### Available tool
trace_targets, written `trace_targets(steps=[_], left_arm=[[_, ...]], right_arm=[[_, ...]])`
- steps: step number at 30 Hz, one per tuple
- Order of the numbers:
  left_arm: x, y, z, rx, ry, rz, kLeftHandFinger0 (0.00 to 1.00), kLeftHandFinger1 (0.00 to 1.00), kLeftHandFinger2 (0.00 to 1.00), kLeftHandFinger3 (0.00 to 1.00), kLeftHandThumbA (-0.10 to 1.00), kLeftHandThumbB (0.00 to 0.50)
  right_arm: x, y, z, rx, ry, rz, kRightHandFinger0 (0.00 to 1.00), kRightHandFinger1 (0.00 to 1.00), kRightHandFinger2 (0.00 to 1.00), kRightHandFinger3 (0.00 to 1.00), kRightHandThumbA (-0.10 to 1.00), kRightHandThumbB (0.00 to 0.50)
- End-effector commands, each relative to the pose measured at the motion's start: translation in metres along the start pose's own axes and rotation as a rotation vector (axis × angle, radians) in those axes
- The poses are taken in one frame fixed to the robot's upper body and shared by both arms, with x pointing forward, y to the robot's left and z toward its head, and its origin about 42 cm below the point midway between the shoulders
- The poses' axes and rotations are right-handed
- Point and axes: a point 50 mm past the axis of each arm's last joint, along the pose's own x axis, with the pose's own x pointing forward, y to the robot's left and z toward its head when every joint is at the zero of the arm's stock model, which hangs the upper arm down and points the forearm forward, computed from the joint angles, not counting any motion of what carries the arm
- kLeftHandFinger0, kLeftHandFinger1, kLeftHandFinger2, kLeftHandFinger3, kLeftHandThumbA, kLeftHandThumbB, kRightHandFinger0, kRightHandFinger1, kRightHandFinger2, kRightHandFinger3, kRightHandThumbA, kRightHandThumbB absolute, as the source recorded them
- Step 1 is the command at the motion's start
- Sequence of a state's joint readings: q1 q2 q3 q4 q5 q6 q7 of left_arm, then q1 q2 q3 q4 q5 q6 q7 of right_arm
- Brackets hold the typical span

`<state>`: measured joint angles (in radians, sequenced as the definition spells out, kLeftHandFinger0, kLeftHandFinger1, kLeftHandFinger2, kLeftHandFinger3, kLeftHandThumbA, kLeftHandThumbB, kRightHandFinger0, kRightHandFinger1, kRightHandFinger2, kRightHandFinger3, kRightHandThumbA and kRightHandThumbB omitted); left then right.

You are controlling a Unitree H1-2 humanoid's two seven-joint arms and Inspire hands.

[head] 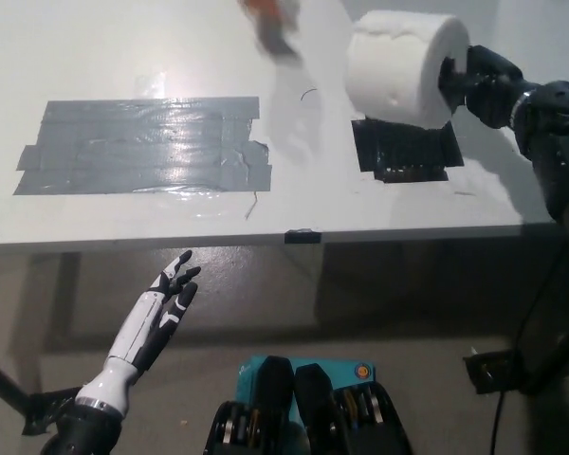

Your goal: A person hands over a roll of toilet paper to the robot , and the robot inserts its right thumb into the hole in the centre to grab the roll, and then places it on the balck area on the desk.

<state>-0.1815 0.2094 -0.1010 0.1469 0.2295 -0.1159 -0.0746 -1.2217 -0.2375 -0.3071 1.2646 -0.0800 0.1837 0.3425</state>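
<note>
A white roll of toilet paper (398, 66) hangs in the air at the upper right, on its side, above the small black patch (405, 149) on the desk. My black right hand (484, 83) reaches in from the right with its thumb pushed into the roll's centre hole, carrying the roll. A person's hand (273, 24) shows as a blur at the top middle, apart from the roll. My white left hand (161, 313) rests open below the desk's front edge at the lower left.
A wide patch of grey tape (142, 147) covers the left half of the white desk (294, 204). The desk's front edge runs across the middle of the picture. A black stand base (498, 370) sits on the floor at the lower right.
</note>
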Motion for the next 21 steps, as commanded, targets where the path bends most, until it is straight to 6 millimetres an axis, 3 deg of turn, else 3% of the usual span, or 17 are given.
trace_targets(steps=[1,2,5,6,7,8,9,10,13,16,21], left_arm=[[0.010,0.010,0.015,0.013,-0.090,0.009,1.00,0.97,0.91,1.00,1.00,0.000],[0.010,0.009,0.015,0.015,-0.089,0.007,1.00,0.97,0.91,1.00,1.00,0.000],[0.009,0.010,0.015,0.019,-0.091,0.006,1.00,0.96,0.90,1.00,1.00,0.000],[0.009,0.009,0.015,0.016,-0.086,0.006,1.00,0.96,0.90,1.00,1.00,0.000],[0.009,0.009,0.015,0.015,-0.085,0.006,1.00,0.96,0.90,1.00,1.00,0.000],[0.009,0.009,0.015,0.015,-0.085,0.006,1.00,0.96,0.90,1.00,1.00,0.000],[0.009,0.009,0.014,0.014,-0.086,0.003,1.00,0.95,0.90,1.00,1.00,0.000],[0.009,0.009,0.014,0.016,-0.085,0.003,1.00,0.95,0.90,1.00,1.00,0.001],[0.009,0.009,0.014,0.013,-0.082,0.001,1.00,0.96,0.91,1.00,1.00,0.000],[0.009,0.009,0.013,0.006,-0.081,0.003,1.00,0.97,0.91,1.00,1.00,0.000],[0.007,0.011,0.012,0.015,-0.080,0.004,1.00,0.94,0.90,1.00,1.00,0.000]], right_arm=[[-0.018,-0.016,0.103,0.315,-0.232,0.091,0.00,0.37,0.91,1.00,-0.10,0.065],[-0.020,-0.018,0.105,0.304,-0.246,0.105,0.00,0.36,0.94,1.00,-0.10,0.071],[-0.023,-0.024,0.115,0.327,-0.242,0.105,0.00,0.30,0.89,1.00,-0.10,0.098],[-0.025,-0.026,0.122,0.291,-0.229,0.099,0.00,0.31,0.82,0.66,-0.10,0.104],[-0.026,-0.026,0.124,0.278,-0.225,0.097,0.00,0.31,0.82,0.66,-0.10,0.104],[-0.026,-0.026,0.124,0.279,-0.224,0.098,0.00,0.32,0.86,0.60,-0.10,0.115],[-0.030,-0.028,0.133,0.138,-0.227,0.077,0.00,0.40,0.87,0.77,-0.10,0.091],[-0.035,-0.030,0.145,0.024,-0.216,0.055,0.00,0.47,0.91,1.00,-0.10,0.080],[-0.043,-0.033,0.162,-0.163,-0.177,0.040,0.00,0.50,0.91,1.00,-0.10,0.068],[-0.046,-0.034,0.169,-0.291,-0.132,0.025,0.00,0.57,1.00,1.00,-0.10,0.095],[-0.044,-0.033,0.162,-0.464,-0.073,0.008,0.06,0.58,0.98,1.00,-0.10,0.129]])
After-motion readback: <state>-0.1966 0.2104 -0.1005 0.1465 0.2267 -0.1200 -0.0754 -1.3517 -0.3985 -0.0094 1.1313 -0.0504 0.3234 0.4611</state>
